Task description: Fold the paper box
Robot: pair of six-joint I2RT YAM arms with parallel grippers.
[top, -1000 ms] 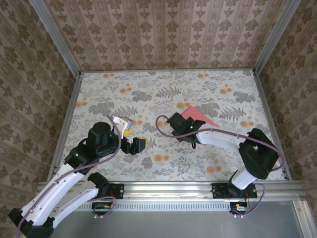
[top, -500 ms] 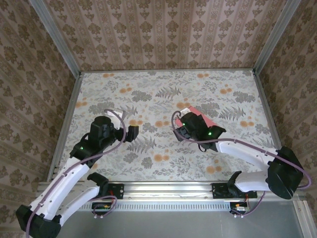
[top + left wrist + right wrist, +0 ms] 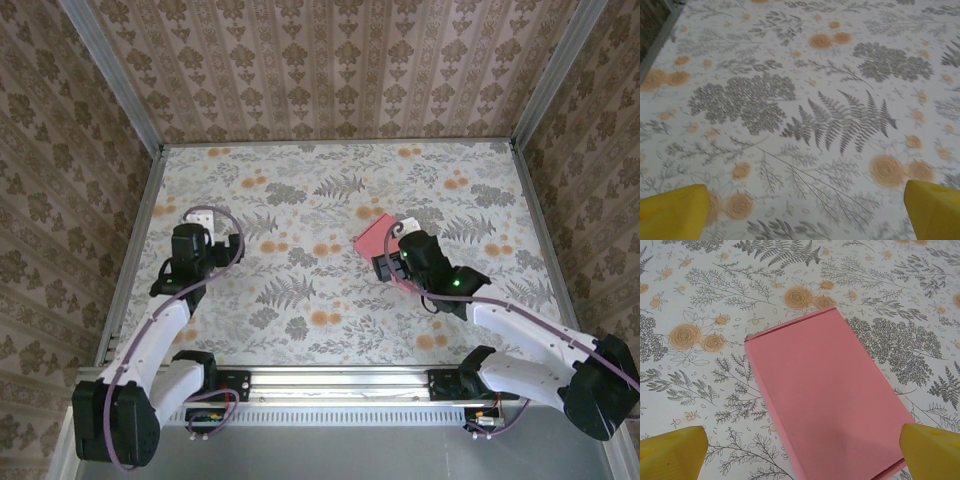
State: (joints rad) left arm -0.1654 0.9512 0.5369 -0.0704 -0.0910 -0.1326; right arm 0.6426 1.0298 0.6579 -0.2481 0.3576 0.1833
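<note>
The paper box (image 3: 374, 236) lies flat on the flowered table, pink face up, right of centre. In the right wrist view it (image 3: 825, 390) is a closed pink rectangle with a crease along its left edge. My right gripper (image 3: 391, 259) hovers over the box's near end, open; its yellow fingertips (image 3: 672, 452) straddle the box without touching it, and the right gripper (image 3: 802, 456) holds nothing. My left gripper (image 3: 199, 228) is far off at the table's left side, open, with bare tablecloth between its yellow fingertips (image 3: 673, 212), and the left gripper (image 3: 802, 215) is empty.
Patterned walls enclose the table on three sides, with metal rails along the left edge (image 3: 133, 250) and the right edge (image 3: 545, 250). The arm bases sit on the rail at the near edge (image 3: 340, 378). Open tablecloth (image 3: 300, 290) lies between the two arms.
My right gripper has opened wider and drawn back to the right off the box, which now lies flat. The left arm has swung left, away from the centre.
</note>
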